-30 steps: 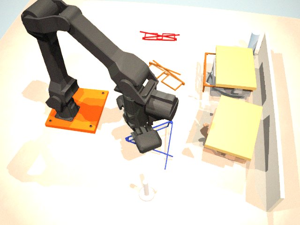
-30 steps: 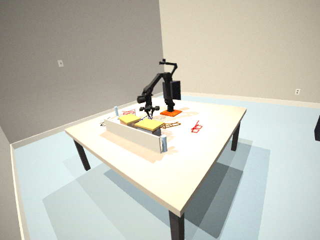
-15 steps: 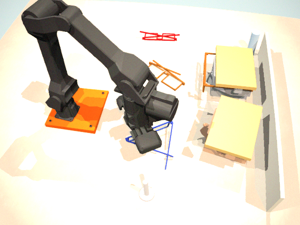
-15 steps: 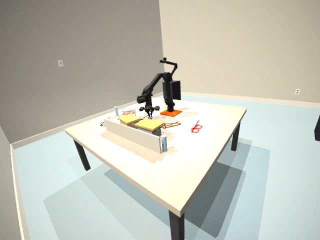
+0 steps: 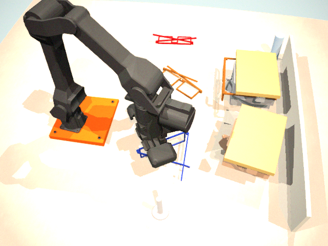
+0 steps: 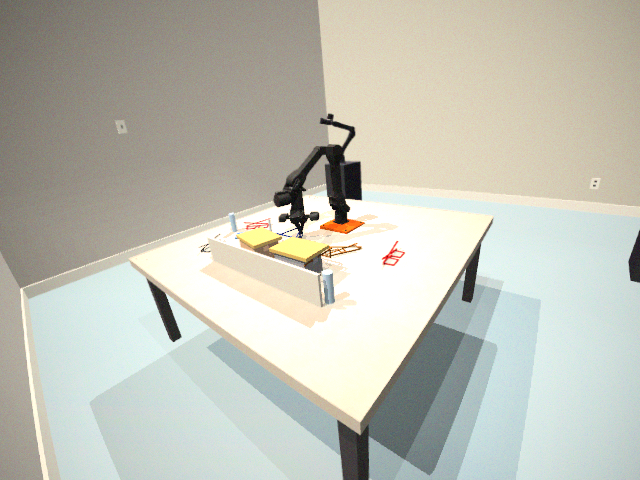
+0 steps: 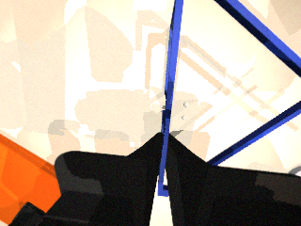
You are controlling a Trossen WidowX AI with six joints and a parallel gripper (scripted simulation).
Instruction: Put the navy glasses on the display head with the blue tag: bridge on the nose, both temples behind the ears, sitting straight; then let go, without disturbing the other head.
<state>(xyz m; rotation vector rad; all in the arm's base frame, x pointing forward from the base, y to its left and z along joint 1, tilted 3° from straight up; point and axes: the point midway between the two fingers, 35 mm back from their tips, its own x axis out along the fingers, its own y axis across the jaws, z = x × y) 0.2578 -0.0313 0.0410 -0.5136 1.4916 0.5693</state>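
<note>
The navy glasses (image 5: pixel 184 156) (image 7: pixel 172 61) show as a bright blue frame with thin temples that cross near their ends. My gripper (image 7: pixel 163 137) (image 6: pixel 300 235) is shut on the front frame of the glasses, near one end. The glasses appear a little above the table, with their shadow offset beneath; the fingertips are hidden in the top view. Two display heads stand under yellow slabs (image 5: pixel 258 73) (image 5: pixel 257 139). The grey head (image 5: pixel 230 87) wears orange glasses (image 5: pixel 224 74). The skin-toned head (image 5: pixel 248 170) shows no glasses. No blue tag can be made out on either head.
A pale wall panel (image 5: pixel 296 159) (image 6: pixel 263 271) stands behind the heads, with a light blue cylinder (image 5: pixel 277 43) (image 6: pixel 328 286) by one end. A pale post (image 5: pixel 159 205) stands near the front. Red glasses (image 5: pixel 175 39) (image 6: pixel 392 256) and another orange pair (image 5: pixel 200 91) lie on the table.
</note>
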